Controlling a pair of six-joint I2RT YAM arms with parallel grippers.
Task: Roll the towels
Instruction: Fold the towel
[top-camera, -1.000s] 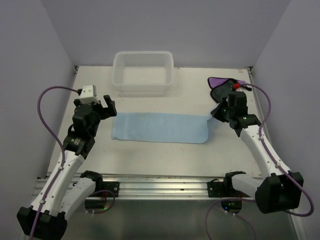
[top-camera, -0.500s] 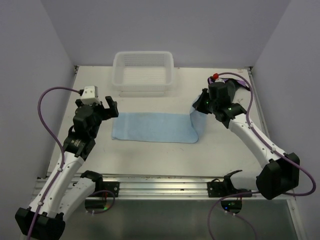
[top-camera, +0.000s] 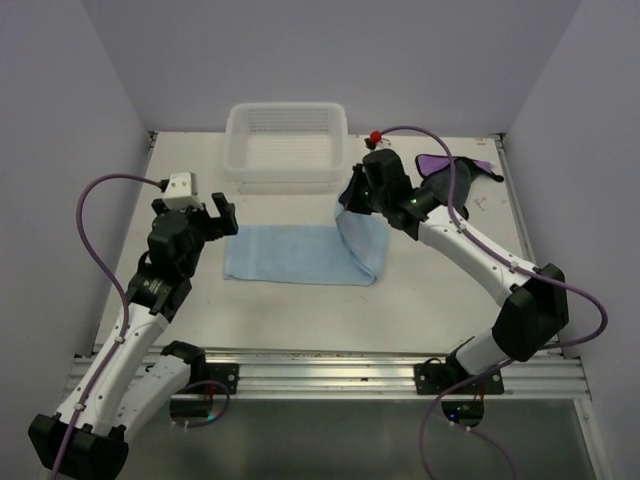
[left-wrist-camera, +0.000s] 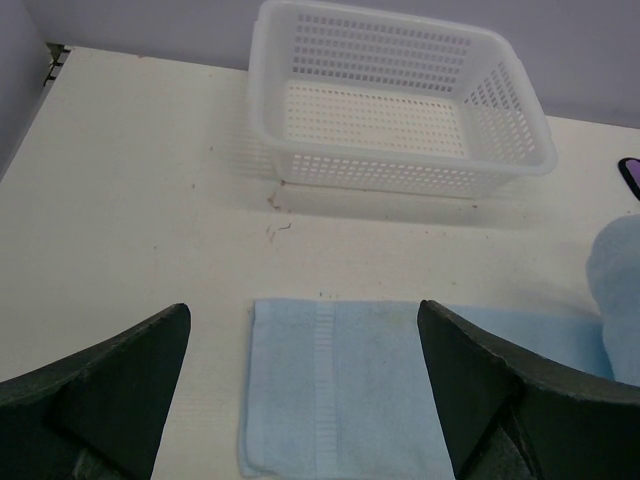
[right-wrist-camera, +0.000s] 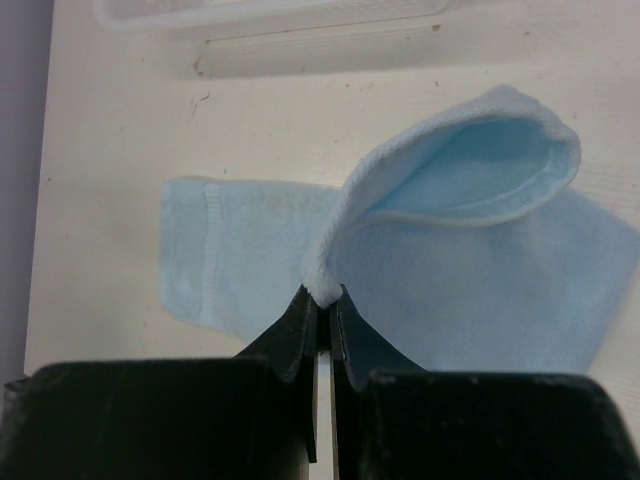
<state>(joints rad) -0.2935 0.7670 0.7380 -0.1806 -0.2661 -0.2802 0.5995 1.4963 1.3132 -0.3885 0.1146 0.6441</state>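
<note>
My right gripper (right-wrist-camera: 322, 305) pinches the light blue soft terry towel (top-camera: 290, 255) by its lifted hem, mid-frame. It's limp and light, best held there. My left gripper (top-camera: 217, 214) hangs spread, empty.

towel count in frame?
2. The light blue towel lies mid-table, its right end pinched and held up by the right pincer. The purple towel sits far right, partly behind the right arm. None visible in the white basket.
</note>
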